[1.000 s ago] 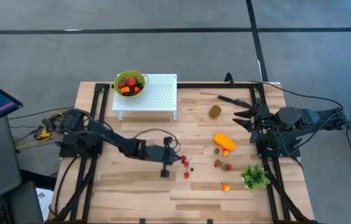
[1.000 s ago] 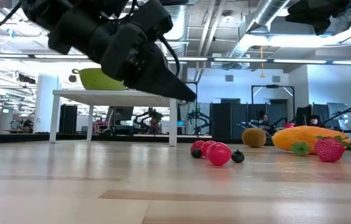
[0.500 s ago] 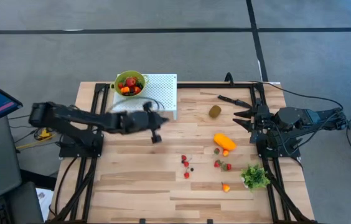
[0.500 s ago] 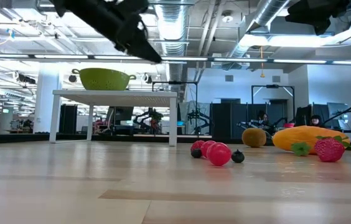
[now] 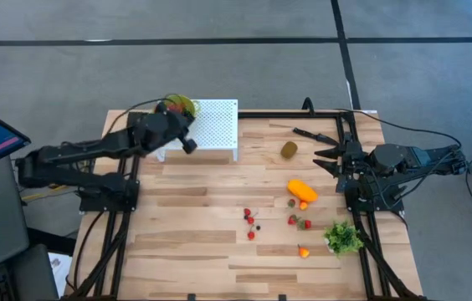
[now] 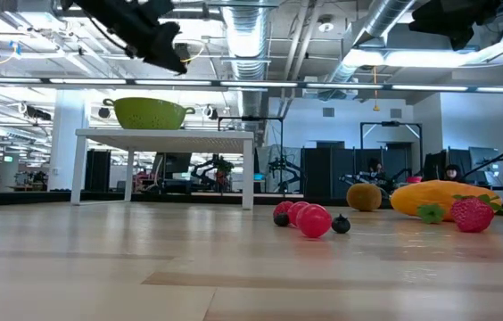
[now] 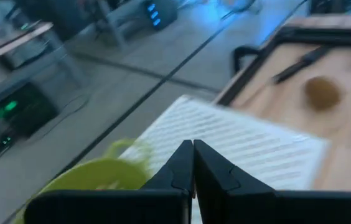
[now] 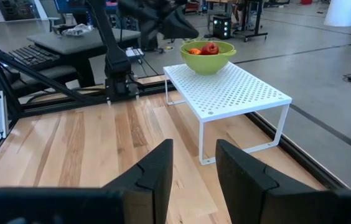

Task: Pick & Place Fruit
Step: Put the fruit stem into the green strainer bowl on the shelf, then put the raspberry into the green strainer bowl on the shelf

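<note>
My left gripper (image 5: 189,145) is shut and hovers high over the near edge of the white stand, beside the green bowl (image 8: 208,55) of fruit; nothing shows between its fingers (image 7: 193,149). It appears top left in the low view (image 6: 178,64). Small red and dark berries (image 5: 251,222) lie mid-table on the wood. Also on the table are the orange elongated fruit (image 5: 302,190), the kiwi-like oval (image 5: 289,150), and strawberries (image 5: 299,221). My right gripper (image 5: 321,160) is open and waits at the table's right side, near the kiwi.
The white perforated stand (image 5: 212,125) sits at the far left with the bowl on its far-left corner. A black knife (image 5: 311,134) lies by the far right edge. A green leafy bunch (image 5: 342,237) and a small orange piece (image 5: 303,251) lie near right.
My left gripper has risen from the table beside the berries. It has swung toward the far-left, ending high over the stand by the green bowl. The berries on the table lie where they were.
</note>
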Controlling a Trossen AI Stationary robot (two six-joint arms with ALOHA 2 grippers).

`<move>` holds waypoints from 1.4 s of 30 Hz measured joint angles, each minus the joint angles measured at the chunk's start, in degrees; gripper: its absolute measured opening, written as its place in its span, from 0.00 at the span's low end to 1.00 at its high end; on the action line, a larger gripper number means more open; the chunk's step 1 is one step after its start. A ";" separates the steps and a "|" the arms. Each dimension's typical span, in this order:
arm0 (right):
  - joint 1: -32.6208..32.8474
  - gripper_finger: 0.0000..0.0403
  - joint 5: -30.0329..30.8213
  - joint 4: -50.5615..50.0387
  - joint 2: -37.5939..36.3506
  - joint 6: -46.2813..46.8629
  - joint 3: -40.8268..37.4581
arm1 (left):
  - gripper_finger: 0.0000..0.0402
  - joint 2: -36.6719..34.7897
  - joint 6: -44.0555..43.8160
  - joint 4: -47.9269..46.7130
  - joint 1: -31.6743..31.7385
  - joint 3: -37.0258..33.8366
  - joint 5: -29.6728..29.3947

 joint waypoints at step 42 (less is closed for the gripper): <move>0.00 0.29 -0.01 0.00 0.02 0.00 0.00 | 0.39 8.04 -6.01 -5.89 -8.78 0.02 28.04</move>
